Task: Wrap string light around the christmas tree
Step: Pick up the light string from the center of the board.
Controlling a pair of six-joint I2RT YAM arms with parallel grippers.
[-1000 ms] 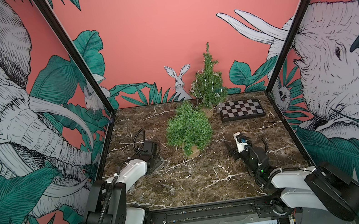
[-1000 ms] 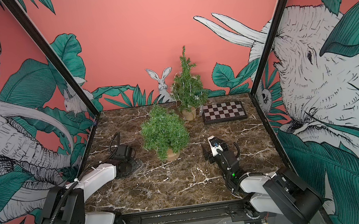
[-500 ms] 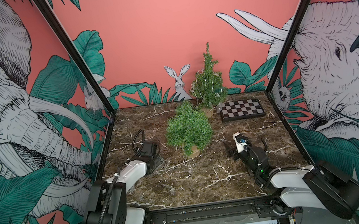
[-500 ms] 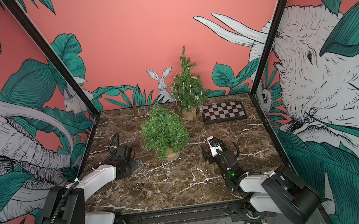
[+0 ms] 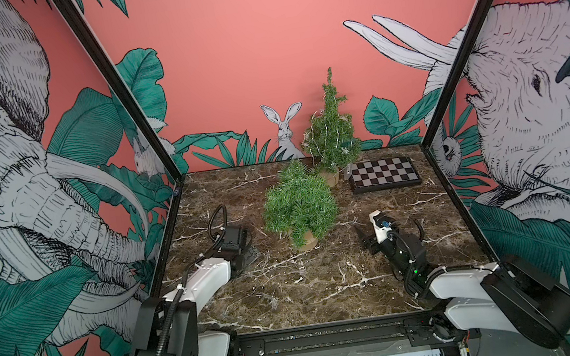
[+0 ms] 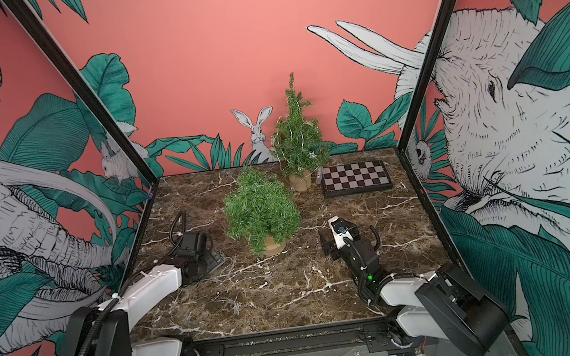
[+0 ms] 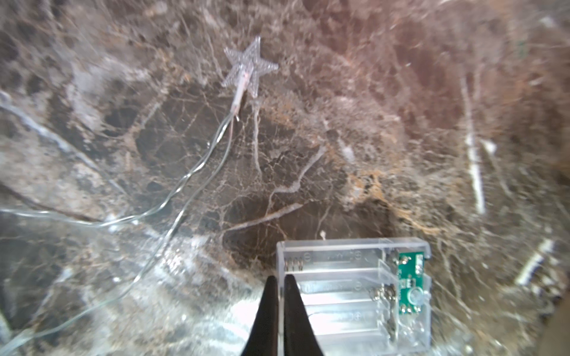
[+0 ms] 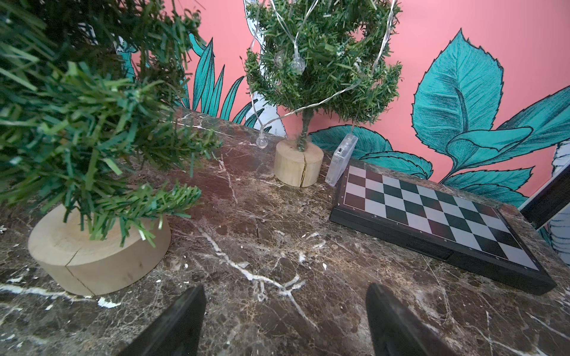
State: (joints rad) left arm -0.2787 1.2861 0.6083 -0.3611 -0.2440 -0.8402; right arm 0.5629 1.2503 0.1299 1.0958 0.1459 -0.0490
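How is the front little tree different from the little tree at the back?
The back tree has string lights wound around it, but the front tree is bare. The back tree ends in a thin pointed tip, while the front tree looks rounder and bushier. The back tree stands beside the chessboard; the front tree stands nearer the middle. Both are green, upright and set in round wooden bases.

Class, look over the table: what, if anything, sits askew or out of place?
Beside the far tree, a clear battery box stands tilted, leaning on the chessboard edge instead of lying flat.
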